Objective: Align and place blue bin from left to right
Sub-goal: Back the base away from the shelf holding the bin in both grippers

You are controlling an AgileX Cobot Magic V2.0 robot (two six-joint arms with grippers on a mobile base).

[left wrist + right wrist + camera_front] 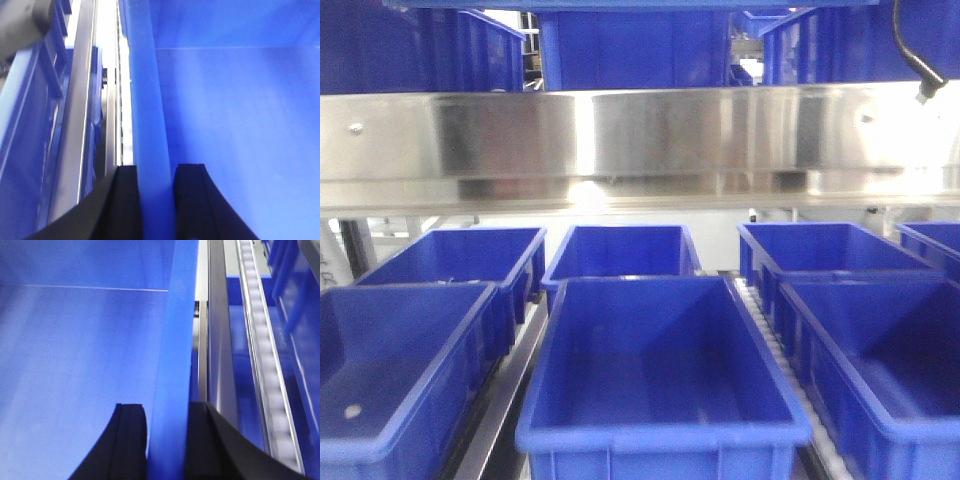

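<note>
The blue bin (665,430) stands at the front centre of the lower shelf, empty, its long side running away from me. Neither gripper shows in the front view. In the left wrist view, my left gripper (155,169) straddles the bin's left wall (146,100), one finger outside and one inside, both pressed against it. In the right wrist view, my right gripper (167,406) is shut the same way on the bin's right wall (176,330). The bin's bare floor (75,365) fills the inner side of both wrist views.
Darker bins flank it at front left (400,440) and front right (850,330). Four more stand in the row behind (460,240) (620,232) (820,230). A steel shelf beam (640,135) crosses overhead with bins above. A roller rail (265,365) runs along the right.
</note>
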